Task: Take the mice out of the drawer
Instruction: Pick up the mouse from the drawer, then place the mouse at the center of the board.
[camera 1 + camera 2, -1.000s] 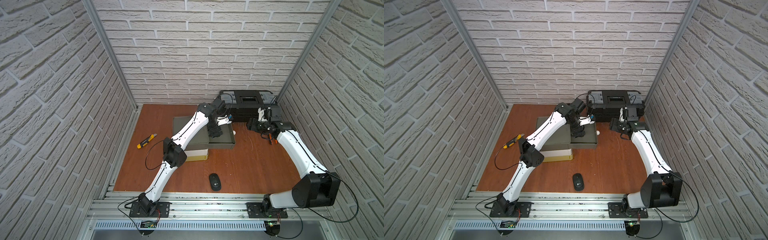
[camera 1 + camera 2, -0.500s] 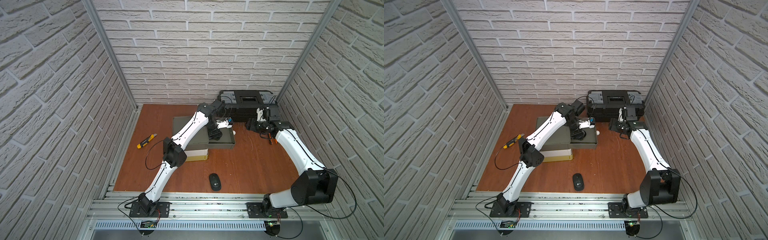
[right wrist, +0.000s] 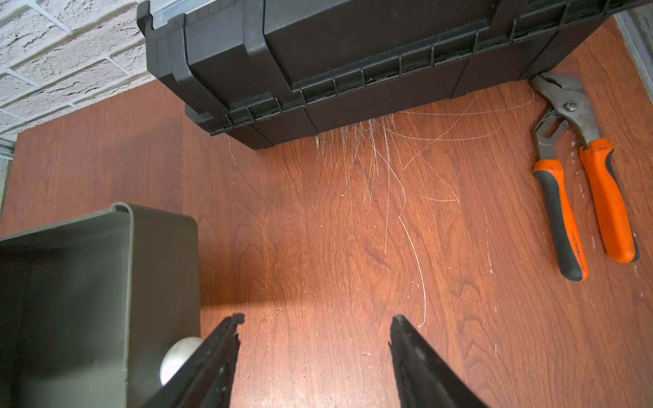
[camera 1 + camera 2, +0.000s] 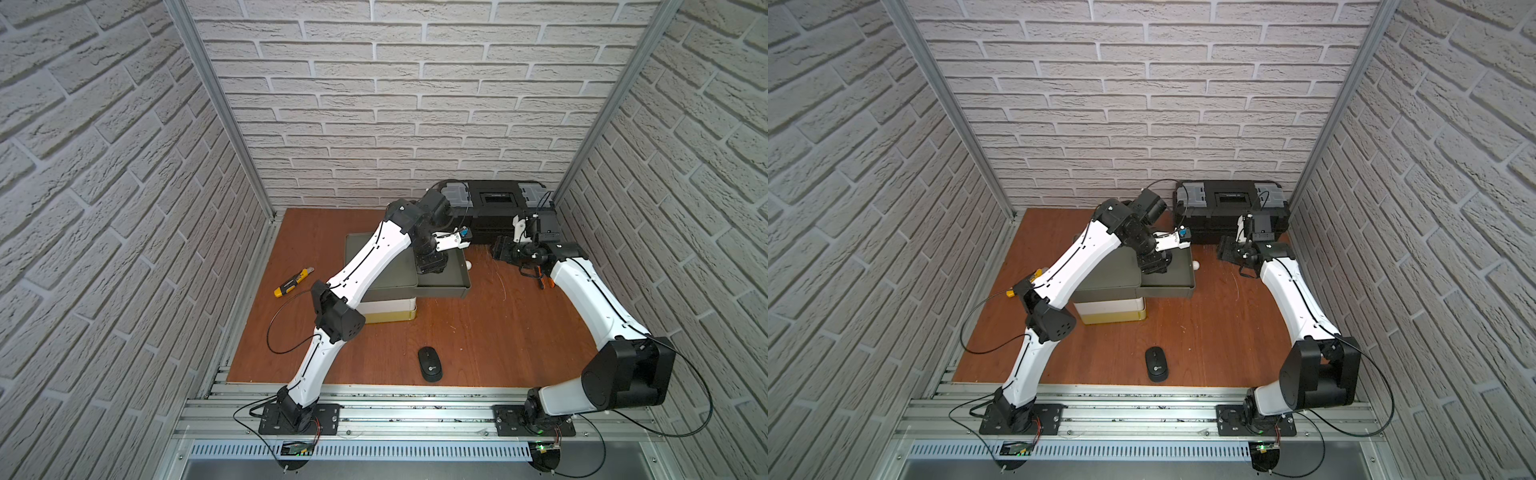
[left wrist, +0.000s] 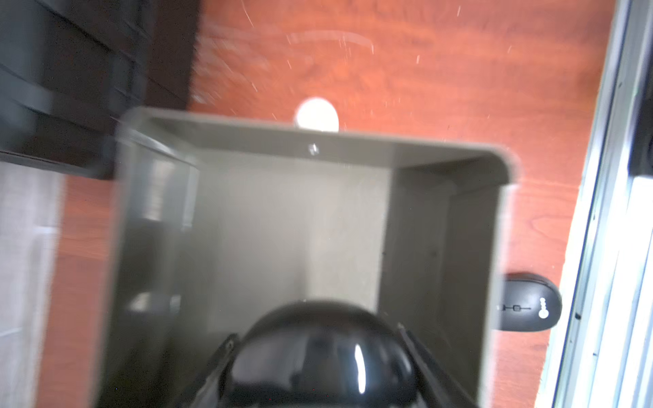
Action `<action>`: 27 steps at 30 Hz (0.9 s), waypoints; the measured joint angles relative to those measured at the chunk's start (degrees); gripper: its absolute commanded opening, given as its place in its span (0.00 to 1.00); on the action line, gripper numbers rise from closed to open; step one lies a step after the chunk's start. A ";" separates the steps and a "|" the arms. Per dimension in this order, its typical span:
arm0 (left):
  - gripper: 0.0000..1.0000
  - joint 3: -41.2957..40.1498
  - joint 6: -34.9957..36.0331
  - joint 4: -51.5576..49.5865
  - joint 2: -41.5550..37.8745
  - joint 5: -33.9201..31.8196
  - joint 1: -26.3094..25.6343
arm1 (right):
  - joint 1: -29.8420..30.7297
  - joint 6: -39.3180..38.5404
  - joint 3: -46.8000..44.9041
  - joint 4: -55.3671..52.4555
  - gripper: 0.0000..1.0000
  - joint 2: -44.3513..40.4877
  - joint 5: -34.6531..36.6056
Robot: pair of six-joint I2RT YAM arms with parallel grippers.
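Note:
The olive-grey drawer (image 4: 463, 286) (image 4: 1183, 291) stands pulled out of its cabinet, a white knob (image 5: 316, 113) (image 3: 178, 353) on its front. My left gripper (image 4: 430, 270) (image 5: 316, 333) is above the drawer (image 5: 353, 139) and is shut on a glossy dark mouse (image 5: 318, 360), which fills the space between the fingers. The rest of the drawer floor in the left wrist view is bare. A black mouse (image 4: 429, 363) (image 4: 1156, 363) (image 5: 530, 307) with a white logo lies on the table near the front edge. My right gripper (image 4: 500, 249) (image 3: 317, 319) hangs open and empty over bare wood beside the knob.
A black toolbox (image 4: 498, 203) (image 3: 353, 53) stands against the back wall. Orange-handled pliers (image 3: 579, 176) lie in front of its right end. A yellow-black utility knife (image 4: 293, 283) lies at the left. White and yellow drawers (image 4: 390, 309) sit under the olive cabinet top.
My left gripper has closed on the mouse inside the drawer and its wrist has turned a little. The right gripper has stayed almost still, still open.

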 measured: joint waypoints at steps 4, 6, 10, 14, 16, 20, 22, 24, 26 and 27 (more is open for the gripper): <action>0.38 -2.80 -0.94 1.09 -9.60 -2.97 -3.21 | 0.00 0.00 -0.07 0.22 0.69 0.00 -0.48; 0.35 -7.43 -2.60 1.68 -15.21 -4.61 -5.46 | 0.00 -0.02 -0.24 0.44 0.69 0.00 -0.59; 0.34 -25.90 -8.57 4.26 -27.78 -9.07 -10.75 | 0.00 0.00 -0.72 0.61 0.69 0.00 -0.96; 0.36 -41.88 -16.63 5.22 -36.68 -11.45 -15.58 | 0.00 0.02 -0.72 1.16 0.69 0.00 -1.97; 0.36 -47.98 -22.40 5.20 -40.74 -12.48 -17.88 | 0.00 0.02 -0.72 1.29 0.69 0.00 -2.34; 0.36 -59.06 -33.09 6.12 -48.09 -13.44 -20.87 | 0.00 0.02 -0.72 1.49 0.69 0.00 -2.73; 0.36 -65.99 -37.79 7.72 -50.75 -13.44 -21.35 | 0.00 0.02 -0.72 1.64 0.69 0.00 -3.13; 0.36 -73.46 -41.90 11.10 -51.58 -13.40 -21.38 | 0.00 0.02 -0.74 1.66 0.69 0.00 -3.41; 0.38 -80.32 -45.72 16.13 -50.73 -13.44 -21.24 | 0.00 0.02 -0.85 1.73 0.69 0.00 -3.72; 0.38 -83.34 -47.69 19.10 -49.88 -13.18 -21.00 | 0.00 0.02 -0.94 1.75 0.69 0.00 -3.80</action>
